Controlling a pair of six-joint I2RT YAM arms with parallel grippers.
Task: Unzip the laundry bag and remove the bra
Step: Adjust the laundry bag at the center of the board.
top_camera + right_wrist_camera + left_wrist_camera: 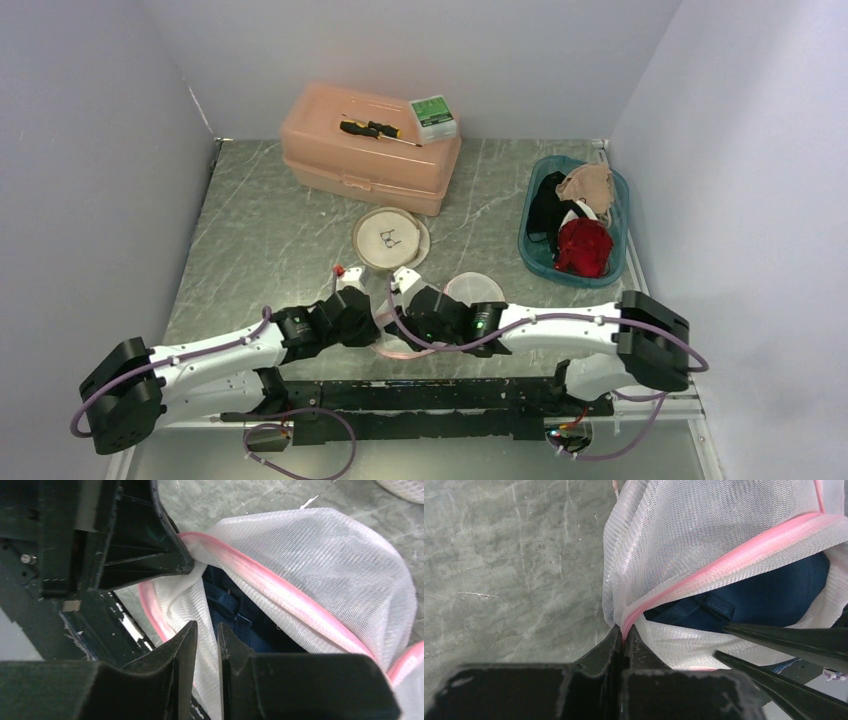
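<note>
Top view — arms: both reach to the lower middle of the frame, the left gripper (362,318) and the right gripper (415,312) close together over the laundry bag (392,348), which lies on the grey surface (260,240) just ahead of the arm bases.
Top view — surroundings: a peach toolbox (360,165) at upper centre, a blue basket (524,245) of clothes at right and 2 overlapping round mesh pouches (390,238) mid-frame, all apart from the grippers.
Left wrist — grip: the left gripper is closed tight at bottom centre, pinching the end of the pink zipper (734,559) where its 2 edges meet.
Left wrist — opening: the zipper is parted. The dark blue bra (774,595) shows in the gap right of centre, inside the bag. The right gripper's 2 fingers come in from the lower right.
Right wrist — gripper: the right gripper's fingers sit at bottom centre with only a narrow gap, at the near lip of the opening. White mesh fills the gap, and I cannot tell whether it is pinched.
Right wrist — bra: at mid-frame, just beyond the fingertips and under the pink zipper edge.
Step in hand: by my reading, the bag is open enough and the reach for the bra comes next.
Doing it well: keep the left pinch firm as an anchor so the mouth stays taut. Send the right fingers past the mesh lip and close on the blue fabric alone, ideally a strap or band. Draw it out along the opening, not across the zipper teeth.
Risk: catching mesh with the bra would drag the whole bag.
</note>
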